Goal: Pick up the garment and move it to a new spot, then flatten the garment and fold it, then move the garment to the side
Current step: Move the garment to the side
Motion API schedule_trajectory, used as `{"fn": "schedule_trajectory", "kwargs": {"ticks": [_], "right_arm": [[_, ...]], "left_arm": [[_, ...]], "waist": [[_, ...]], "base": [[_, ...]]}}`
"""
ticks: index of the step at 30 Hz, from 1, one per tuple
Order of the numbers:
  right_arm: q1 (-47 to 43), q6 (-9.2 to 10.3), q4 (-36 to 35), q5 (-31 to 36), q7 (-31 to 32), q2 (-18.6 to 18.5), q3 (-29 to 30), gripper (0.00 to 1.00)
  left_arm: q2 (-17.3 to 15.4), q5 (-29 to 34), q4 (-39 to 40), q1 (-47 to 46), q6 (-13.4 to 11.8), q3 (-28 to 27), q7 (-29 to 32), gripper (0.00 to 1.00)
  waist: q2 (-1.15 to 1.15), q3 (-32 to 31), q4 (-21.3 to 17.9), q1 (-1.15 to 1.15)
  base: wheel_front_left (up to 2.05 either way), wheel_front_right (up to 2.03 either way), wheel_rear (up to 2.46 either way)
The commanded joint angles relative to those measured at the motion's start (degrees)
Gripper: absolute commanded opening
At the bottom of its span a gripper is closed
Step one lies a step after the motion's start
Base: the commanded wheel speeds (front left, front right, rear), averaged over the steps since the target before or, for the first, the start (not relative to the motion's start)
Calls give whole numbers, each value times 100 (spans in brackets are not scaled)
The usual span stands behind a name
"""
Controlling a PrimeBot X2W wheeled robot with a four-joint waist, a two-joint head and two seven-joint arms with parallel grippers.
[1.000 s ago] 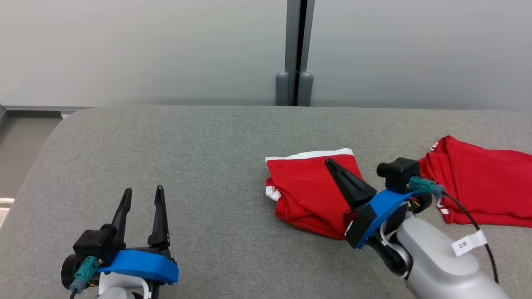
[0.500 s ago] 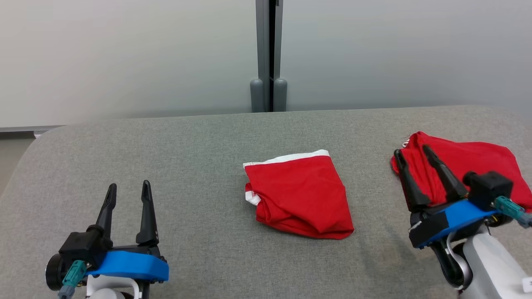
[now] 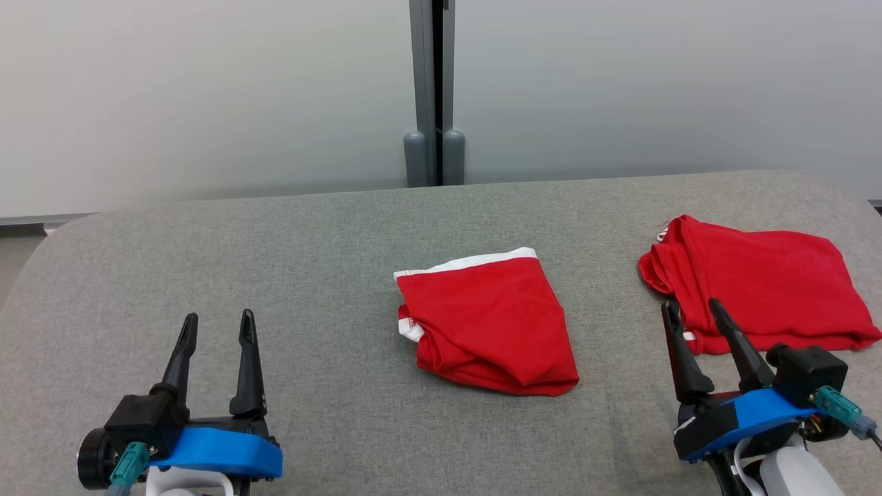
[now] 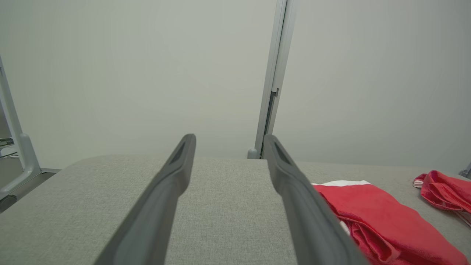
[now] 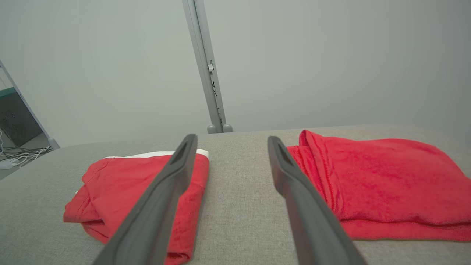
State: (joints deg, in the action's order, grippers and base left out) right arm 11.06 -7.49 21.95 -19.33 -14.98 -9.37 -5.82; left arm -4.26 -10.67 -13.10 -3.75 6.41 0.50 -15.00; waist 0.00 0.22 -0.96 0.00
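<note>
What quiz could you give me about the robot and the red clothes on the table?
1. What colour is the band on the middle garment? A white, B blue, C black.
2. True or false: the left gripper is holding cloth.
3. How many red garments lie on the grey table?
Key: 1 A. 2 False, it is open and empty. 3 Two: the middle one and the right-hand garment.

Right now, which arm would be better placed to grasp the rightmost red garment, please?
Right: the right tool, open, sits at the rightmost garment's near edge; the left tool lies to the left of the folded garment.
</note>
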Motion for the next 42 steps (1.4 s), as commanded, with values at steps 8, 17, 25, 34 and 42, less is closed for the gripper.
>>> {"fn": "schedule_trajectory", "kwargs": {"ticks": [8,17,25,34,42], "right_arm": [[146,-1,398,-114,64,-54,-168,100],[1309,-1,1473,-446,738,61,-545,100],[2550,-1,2858,-819,1852,62,-324,100],[3297,-1,4291,-883,3025,-51,-199,100],[3349,-2,4755,-907,3172,103,-243,0]], "left_arm": [[40,59,-62,8,67,-9,-24,100],[82,79,-91,-237,86,179,-24,100],[99,46,-194,-519,113,335,-24,100],[119,8,-226,-619,118,345,-24,100],[129,-4,-251,-633,122,316,-24,100]], "waist": [[0,-2,119,0],[0,375,381,0],[0,717,925,0],[0,949,1410,0],[0,989,1528,0]], "base": [[0,0,0],[0,0,0],[0,0,0],[0,0,0],[0,0,0]]}}
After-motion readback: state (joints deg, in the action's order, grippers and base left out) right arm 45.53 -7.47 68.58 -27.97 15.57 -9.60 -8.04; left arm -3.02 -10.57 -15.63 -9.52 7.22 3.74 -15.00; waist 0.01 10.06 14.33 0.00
